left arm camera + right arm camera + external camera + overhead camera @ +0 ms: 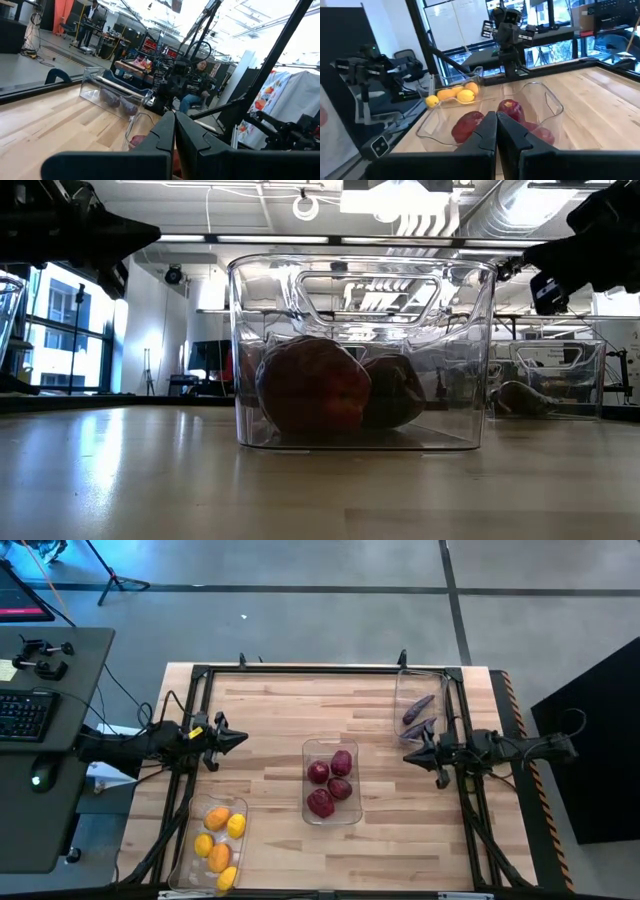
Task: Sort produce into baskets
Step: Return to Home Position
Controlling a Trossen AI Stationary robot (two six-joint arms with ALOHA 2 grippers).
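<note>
**Layout.** The worktop [270, 710] carries three clear bins. The left arm [140, 743] reaches in over the left edge and the right arm [500, 750] over the right edge. Both are held above the surface, level with each other.

**Bins and contents.**
- The centre bin [331, 745] stands mid-worktop and holds four dark red fruits [321, 803].
- The near-left bin [186, 860] stands at the near left corner and holds about five yellow and orange fruits [219, 858].
- The far-right bin [420, 683] stands at the far right corner and holds two purple eggplants [418, 706].

No loose produce shows on the bare wood.

**Tools.**
- The left tool [238, 740] points inward, between the left edge and the centre bin. It is apart from every bin.
- The right tool [408, 756] points inward, just beside the near end of the far-right bin.
- In each wrist view the two fingers lie pressed together with nothing between them. Both tools are therefore narrow and empty.

**Step in hand.** With every piece binned, sorting appears complete. The step in hand is judged to be the retreat to the rest pose.

**Next move.** No grasp is required.
- Draw each arm back toward its own edge.
- Keep the right tool clear of the far-right bin wall.
- Keep the left tool above the rim of the near-left bin.
</note>
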